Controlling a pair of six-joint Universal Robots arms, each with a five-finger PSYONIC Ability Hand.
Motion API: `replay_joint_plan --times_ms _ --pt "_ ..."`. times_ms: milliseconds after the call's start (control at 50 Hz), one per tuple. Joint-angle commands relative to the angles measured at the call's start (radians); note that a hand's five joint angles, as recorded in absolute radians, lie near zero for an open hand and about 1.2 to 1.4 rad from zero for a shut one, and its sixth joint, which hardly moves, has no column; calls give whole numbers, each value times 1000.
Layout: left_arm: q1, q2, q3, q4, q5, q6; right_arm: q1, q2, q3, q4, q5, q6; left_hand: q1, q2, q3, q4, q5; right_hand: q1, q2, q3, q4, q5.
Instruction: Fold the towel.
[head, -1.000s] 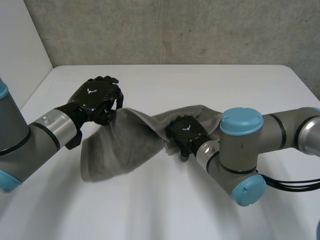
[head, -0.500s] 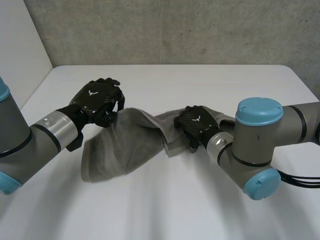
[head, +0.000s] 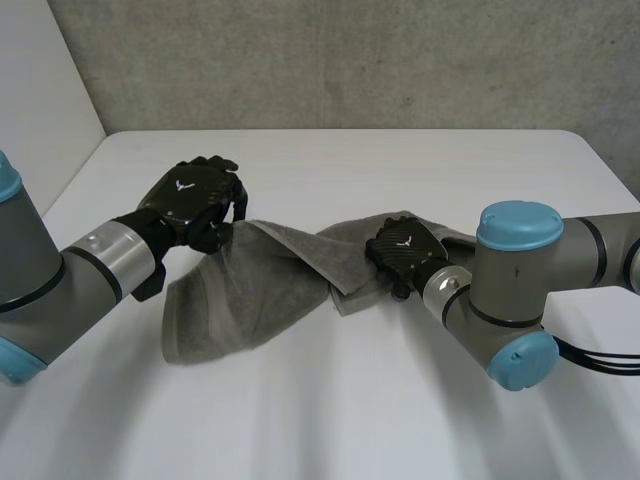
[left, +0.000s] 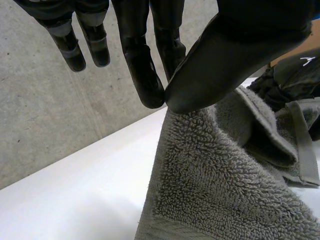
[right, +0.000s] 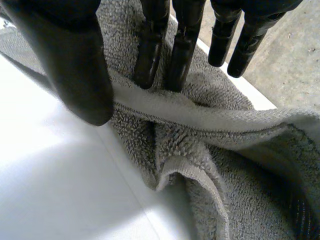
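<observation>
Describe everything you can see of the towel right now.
The towel is grey terry cloth with a flat woven hem band. It is bunched and creased, not folded flat. It stretches between the two hands over the white table, and its lower part sags down to the tabletop. The left hand pinches one corner. The right hand is open at a hemmed edge at the other end, where the cloth piles in loose folds.
</observation>
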Motion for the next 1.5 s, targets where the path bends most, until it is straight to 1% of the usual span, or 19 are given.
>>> replay_joint_plan --times_ms 20,100,140,260,360,420,460,580,660,680,740,760,780,940,1080,1160,1260,1400,1500 --pt "0 -6 0 0 0 0 -7 19 -17 -3 1 0 97 73 -51 -59 55 261 258 -43 -76 270" --pt "1 -8 0 1 0 0 -9 28 -28 -1 1 1 97 73 -51 -59 55 299 296 -43 -76 309" --pt "1 -8 0 1 0 0 -26 26 -30 2 -8 3 97 73 -51 -59 55 576 573 -43 -76 585" --pt "1 -6 3 0 -2 0 -58 -20 -28 11 -31 18 97 73 -51 -59 55 577 574 -43 -76 587" --pt "0 -2 5 -5 -2 0 -115 -246 10 13 -92 147 97 73 -51 -59 55 577 574 -43 -76 587" --pt "0 14 3 -6 -2 -5 -145 -290 10 11 -117 198 97 73 -51 -59 55 577 574 -43 -76 587" --pt "5 21 -2 -6 -2 -11 -219 -329 12 11 -157 257 97 73 -51 -59 55 577 574 -43 -76 587" --pt "9 40 -28 -8 0 -54 -334 -328 46 17 -171 224 97 73 -51 -59 55 577 574 -43 -76 587" --pt "-6 35 -54 -6 3 -60 -428 -302 98 22 -171 127 97 73 -51 -59 55 577 574 -43 -76 587" --pt "-6 35 -54 -6 3 -60 -443 -291 110 23 -165 101 97 73 -51 -59 55 270 267 -43 -76 280" --pt "-28 27 -58 -6 3 -61 -449 -282 119 25 -161 87 97 73 -51 -59 55 111 109 -43 -76 121" --pt "-40 27 -58 -8 3 -63 -452 -282 130 25 -161 86 97 73 -51 -59 55 -49 -51 -43 -76 -39" --pt "-40 27 -58 -8 3 -63 -454 -287 144 25 -158 89 97 73 -51 -59 55 -329 -332 -43 -76 -320" --pt "-78 12 -58 -6 0 -64 -440 -372 249 23 -158 81 97 73 -51 -59 55 -637 -640 -43 -76 -627" --pt "-78 12 -61 -8 0 -64 -438 -472 355 8 -189 67 97 73 -51 -59 55 -631 -634 -43 -76 -622" --pt "-78 12 -66 -6 0 -64 -448 -526 465 23 -288 -15 97 73 -51 -59 55 -579 -582 -43 -76 -569" --pt "-80 11 -61 -5 1 -64 -454 -564 541 52 -335 -78 97 73 -51 -59 55 -549 -552 -43 -76 -540" --pt "-86 15 -37 -8 -2 -69 -443 -560 559 132 -339 -26 97 73 -51 -59 55 -485 -487 -43 -76 -475" --pt "-103 18 8 -26 -2 -123 -411 -482 520 102 -309 128 97 73 -51 -59 55 -473 -476 -43 -76 -463"
